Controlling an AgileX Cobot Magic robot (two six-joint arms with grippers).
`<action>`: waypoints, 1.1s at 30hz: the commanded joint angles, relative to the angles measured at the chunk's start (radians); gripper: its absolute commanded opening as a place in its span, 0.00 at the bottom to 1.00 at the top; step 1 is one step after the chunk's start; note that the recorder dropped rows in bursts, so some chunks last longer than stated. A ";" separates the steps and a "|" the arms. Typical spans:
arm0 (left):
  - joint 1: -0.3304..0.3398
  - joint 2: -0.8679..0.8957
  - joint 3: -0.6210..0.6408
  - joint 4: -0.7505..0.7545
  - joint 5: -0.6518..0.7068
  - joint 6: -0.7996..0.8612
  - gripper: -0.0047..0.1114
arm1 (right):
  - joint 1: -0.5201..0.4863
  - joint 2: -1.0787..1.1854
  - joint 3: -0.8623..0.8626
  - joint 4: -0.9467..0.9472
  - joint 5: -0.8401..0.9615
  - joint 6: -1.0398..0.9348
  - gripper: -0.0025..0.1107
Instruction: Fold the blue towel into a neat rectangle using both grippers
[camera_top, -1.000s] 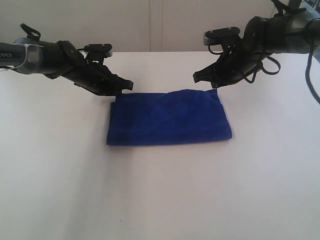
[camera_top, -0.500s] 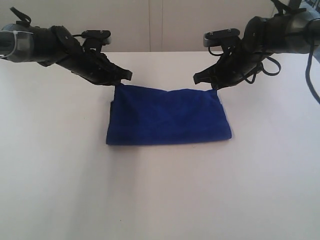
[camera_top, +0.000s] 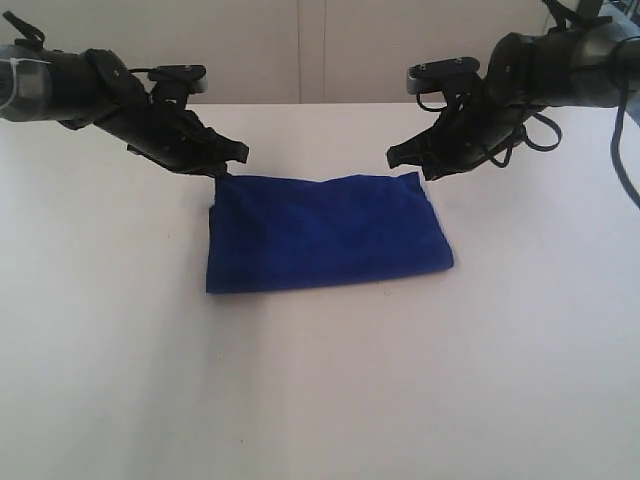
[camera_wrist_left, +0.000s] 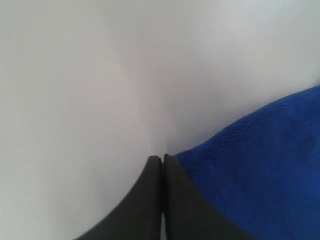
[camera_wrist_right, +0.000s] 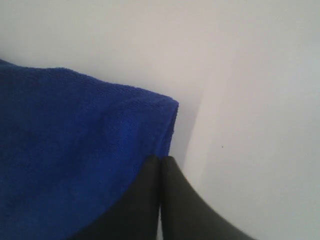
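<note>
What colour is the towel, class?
The towel is plain royal blue, clearest in the exterior view.

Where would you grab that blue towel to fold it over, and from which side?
Probably its two far corners, one from each end of the far side. The blue towel lies mostly flat on the table, so only a thin corner slips into a narrow pincer; the left pincer is shut on one of those corners.

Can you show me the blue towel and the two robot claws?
blue towel (camera_top: 325, 235), exterior view, middle of the cloth.
left gripper (camera_wrist_left: 161, 160), left wrist view, where its closed tips meet.
right gripper (camera_wrist_right: 160, 160), right wrist view, where its closed tips meet.
</note>
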 joint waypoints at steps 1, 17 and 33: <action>0.002 -0.013 -0.003 0.001 0.018 -0.005 0.04 | -0.007 0.000 -0.006 -0.002 -0.008 0.001 0.02; 0.002 0.028 0.015 0.005 0.052 -0.005 0.04 | -0.007 0.072 -0.006 0.127 -0.134 0.004 0.03; 0.002 0.043 0.015 0.005 0.054 -0.005 0.04 | -0.007 0.099 -0.018 0.136 -0.147 0.006 0.13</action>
